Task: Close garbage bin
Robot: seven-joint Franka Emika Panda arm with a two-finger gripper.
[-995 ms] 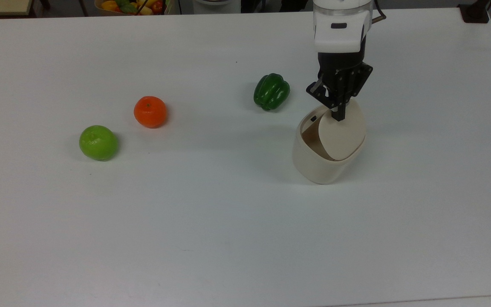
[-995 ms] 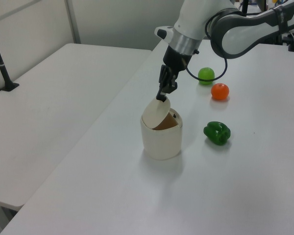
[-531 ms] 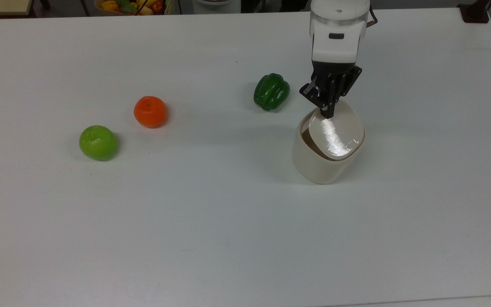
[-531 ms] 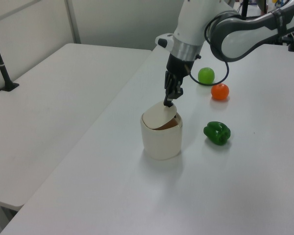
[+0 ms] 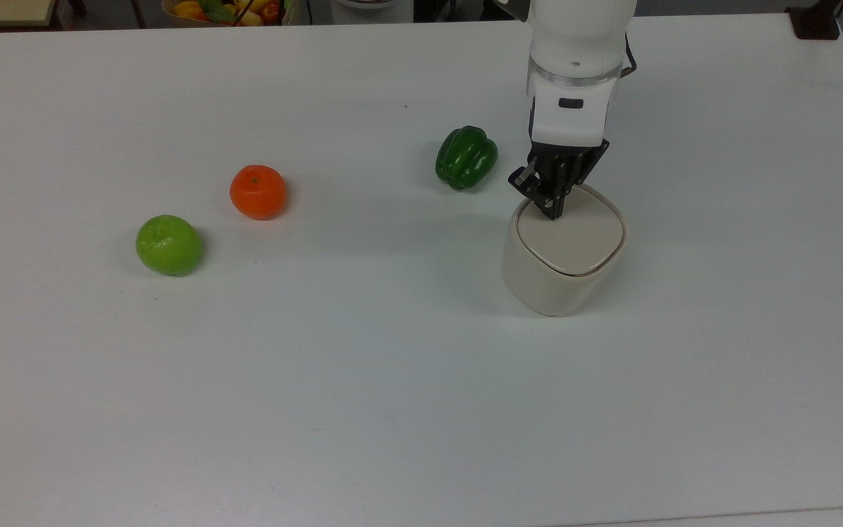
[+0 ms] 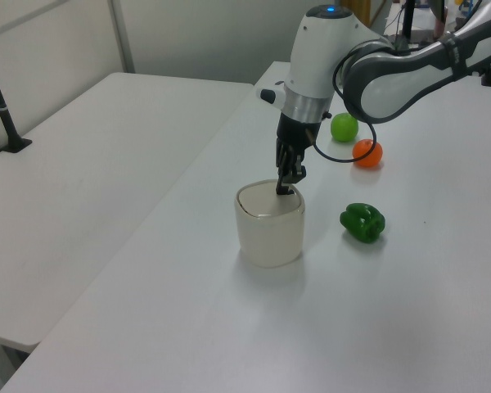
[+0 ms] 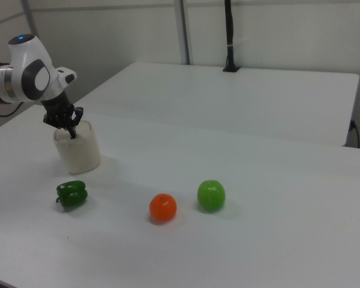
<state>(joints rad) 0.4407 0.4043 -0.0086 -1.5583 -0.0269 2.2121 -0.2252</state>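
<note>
**Lid flat on the bin, fingertips resting on it**

The garbage bin [image 5: 564, 256] stands upright on the white bench [image 5: 363, 380], toward the top view's right and a little past the middle in depth. Its lid [image 5: 571, 233] lies flat across the opening, flush with the rim all round, so the bin reads as closed. In the left view the bin [image 6: 269, 225] sits near the bench's centre; in the right view it [image 7: 77, 147] is at the far left.

The gripper [image 5: 552, 208] comes down from above, black fingers pressed together into one narrow tip that touches the lid near its edge on the top view's left. They grip nothing. The left view shows the gripper [image 6: 284, 187] with its tip meeting the lid's far side.

A green bell pepper [image 5: 466, 157] lies just beside the bin on the top view's left, apart from it. Farther left are an orange [image 5: 257, 191] and a green apple [image 5: 169, 244], close together, well apart from the bin. A bowl of mixed produce [image 5: 227, 10] sits beyond the bench's far edge.
</note>
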